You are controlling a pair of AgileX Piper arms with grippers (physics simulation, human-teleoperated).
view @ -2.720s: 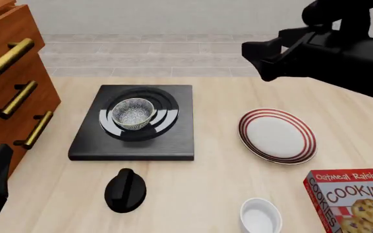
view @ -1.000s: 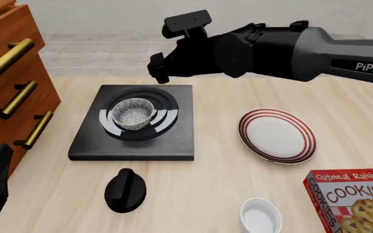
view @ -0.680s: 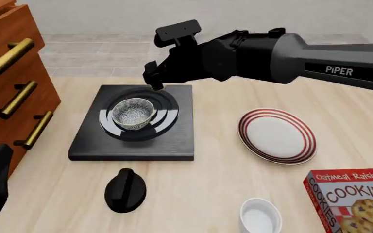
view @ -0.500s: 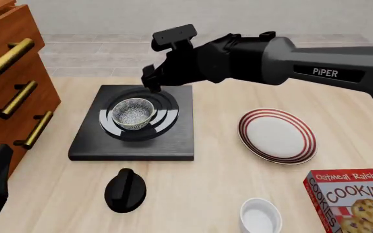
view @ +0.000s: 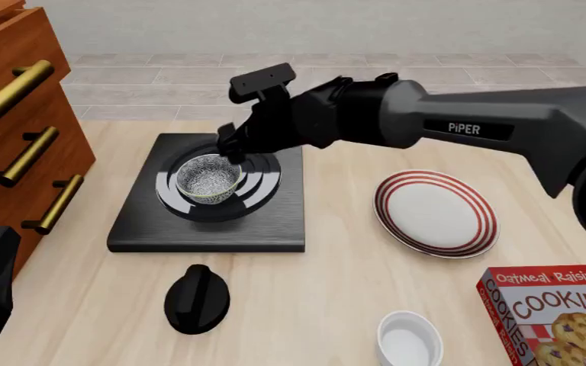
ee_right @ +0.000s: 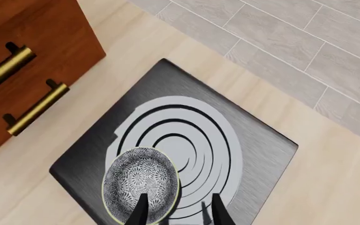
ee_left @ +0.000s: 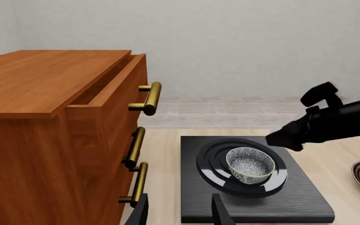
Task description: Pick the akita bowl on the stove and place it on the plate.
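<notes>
The akita bowl point(view: 210, 178), speckled grey-white inside with a pale rim, sits upright on the glossy rings of the black stove point(view: 272, 221). My right gripper point(view: 228, 146) hangs open just above the bowl's far rim. In the right wrist view the bowl point(ee_right: 141, 185) lies partly under one of the fingertips point(ee_right: 138, 212) and the other is over the stove point(ee_right: 255, 154). The red-striped plate point(view: 436, 213) lies bare to the right of the stove. My left gripper point(ee_left: 180, 213) is open near the stove's front left corner and holds nothing; from there the bowl point(ee_left: 250, 163) shows ahead.
A wooden drawer cabinet point(view: 18, 114) with brass handles stands along the left, its top drawer slightly out. A black round knob point(view: 196, 299) lies in front of the stove. At the front right are a white cup point(view: 409, 339) and a cookies box point(view: 558, 316).
My right arm has swung from the far right over to the left and come down, from above the stove's back edge to just over the bowl. The bowl and the left arm have not moved.
</notes>
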